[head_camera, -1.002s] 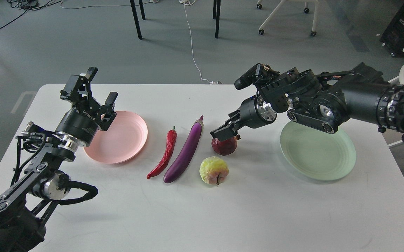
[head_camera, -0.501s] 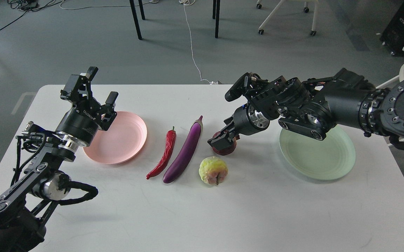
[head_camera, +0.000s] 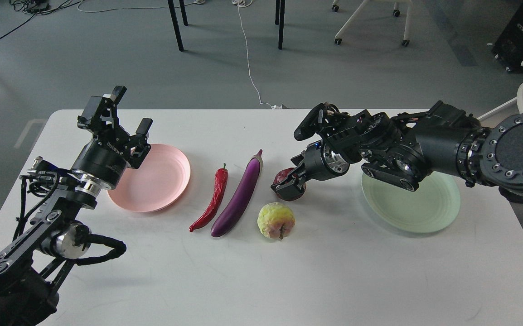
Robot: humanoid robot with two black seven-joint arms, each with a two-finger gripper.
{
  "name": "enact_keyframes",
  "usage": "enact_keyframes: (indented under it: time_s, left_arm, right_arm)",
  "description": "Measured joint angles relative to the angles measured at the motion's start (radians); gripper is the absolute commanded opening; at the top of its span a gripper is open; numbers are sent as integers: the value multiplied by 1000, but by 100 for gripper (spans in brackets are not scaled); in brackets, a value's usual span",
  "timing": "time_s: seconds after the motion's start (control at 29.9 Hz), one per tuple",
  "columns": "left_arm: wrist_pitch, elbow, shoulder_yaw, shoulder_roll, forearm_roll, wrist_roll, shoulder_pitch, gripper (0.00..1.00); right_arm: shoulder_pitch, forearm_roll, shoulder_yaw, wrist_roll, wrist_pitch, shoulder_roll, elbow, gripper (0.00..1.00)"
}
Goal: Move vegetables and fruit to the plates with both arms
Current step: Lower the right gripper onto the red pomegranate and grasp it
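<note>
The right pincer [head_camera: 288, 184] straddles the round dark red pomegranate [head_camera: 283, 176] on the white table [head_camera: 261, 271]; whether it has closed I cannot tell. The pale green plastic plate [head_camera: 418, 213] lies just beside, probably its destination. The left pincer [head_camera: 118, 122] hangs wide and empty by the pale pink plate [head_camera: 162, 181], near the wrinkled red chili [head_camera: 214, 199] and glossy purple eggplant [head_camera: 239, 197].
</note>
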Motion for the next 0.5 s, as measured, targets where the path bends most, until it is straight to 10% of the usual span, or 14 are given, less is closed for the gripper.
enact_keyframes:
  time_s: [0.5]
  left_arm:
    - [-3,0,0,0,0,-1,0,99]
  right_arm:
    - [-24,1,-14,0,-11,0,-15,93]
